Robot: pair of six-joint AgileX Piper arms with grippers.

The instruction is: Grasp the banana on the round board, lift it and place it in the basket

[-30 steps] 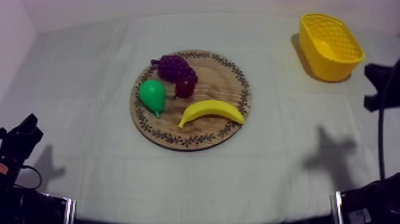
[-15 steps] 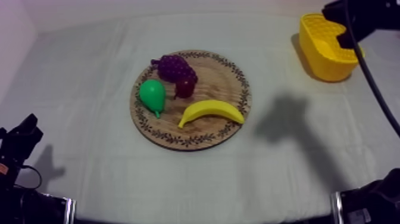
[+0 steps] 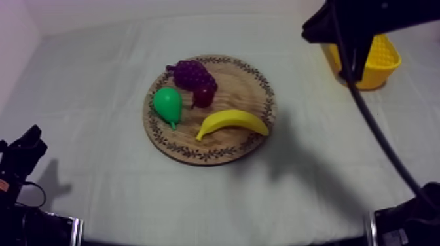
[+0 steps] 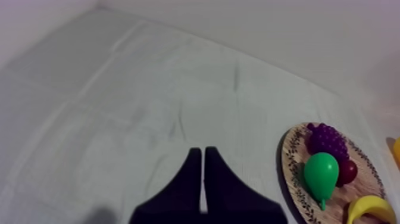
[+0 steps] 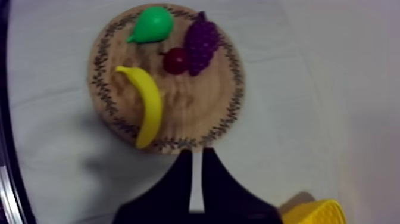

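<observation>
Your cloth-draped surface [image 3: 91, 85] lies soft and faintly creased. At its middle the round wooden board [image 3: 252, 85], patterned at the rim, gathers the fruit. The latticed yellow basket [image 3: 386, 60] sits far right. The smooth, curved banana [image 3: 232, 122] lies flat on the board, apart from the pear [image 3: 168, 105], so it looks easy to reach. Your right end effector [image 5: 196, 152] hangs by the board's edge, clenched empty. The left end effector [image 4: 203, 150], off to the side, is clenched empty too.

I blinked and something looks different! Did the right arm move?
Yes. The right arm has swung in from the table's right edge, over the yellow basket, toward the wooden board.
</observation>
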